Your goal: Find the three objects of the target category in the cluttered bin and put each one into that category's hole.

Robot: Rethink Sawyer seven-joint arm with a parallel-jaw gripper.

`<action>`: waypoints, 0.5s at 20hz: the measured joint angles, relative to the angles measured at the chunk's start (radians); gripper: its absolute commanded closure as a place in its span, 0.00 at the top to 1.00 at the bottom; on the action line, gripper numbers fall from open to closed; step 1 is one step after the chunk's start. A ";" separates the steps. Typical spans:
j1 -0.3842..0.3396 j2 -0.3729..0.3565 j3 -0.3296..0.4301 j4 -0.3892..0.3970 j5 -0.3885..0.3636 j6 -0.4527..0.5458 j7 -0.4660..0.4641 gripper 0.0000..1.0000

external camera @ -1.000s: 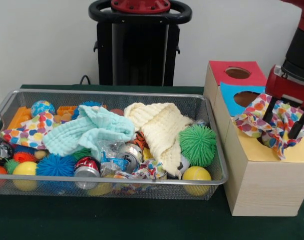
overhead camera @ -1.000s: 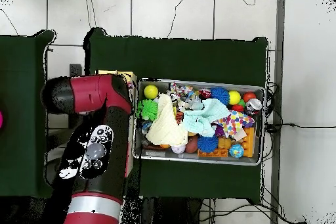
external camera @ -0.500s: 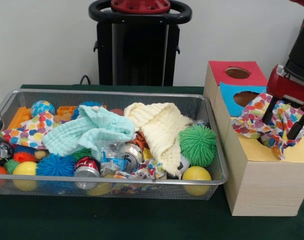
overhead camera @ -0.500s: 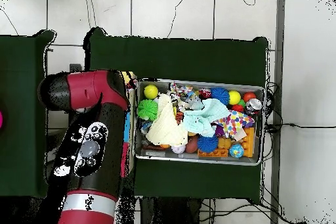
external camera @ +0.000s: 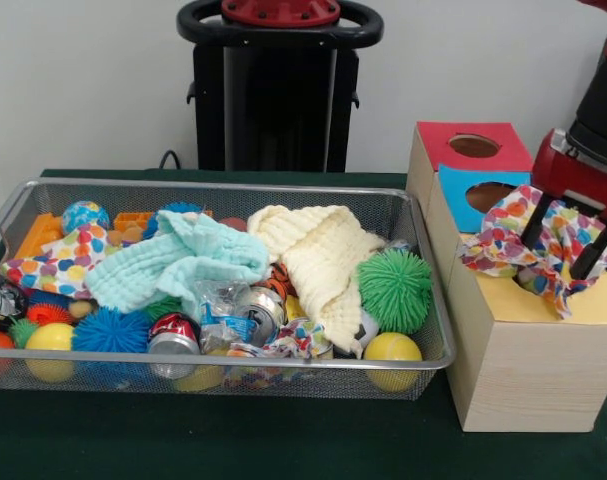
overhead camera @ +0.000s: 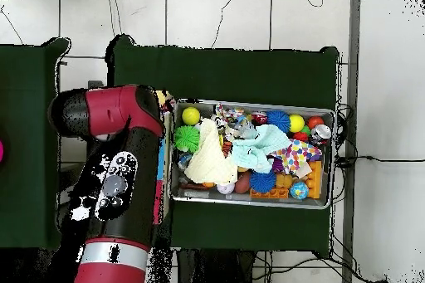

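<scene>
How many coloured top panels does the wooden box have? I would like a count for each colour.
Red panel: 1
Blue panel: 1
Yellow panel: 1
Total: 3

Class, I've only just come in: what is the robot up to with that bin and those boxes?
The gripper is at a spotted cloth on the yellow-topped box, its jaws wide open and the cloth draped across the hole there. The wire bin beside it is full of clutter: a mint cloth, a cream cloth, spiky balls and crushed cans.
</scene>
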 measured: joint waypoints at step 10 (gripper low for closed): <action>-0.018 0.003 0.000 0.015 0.000 0.000 0.000 1.00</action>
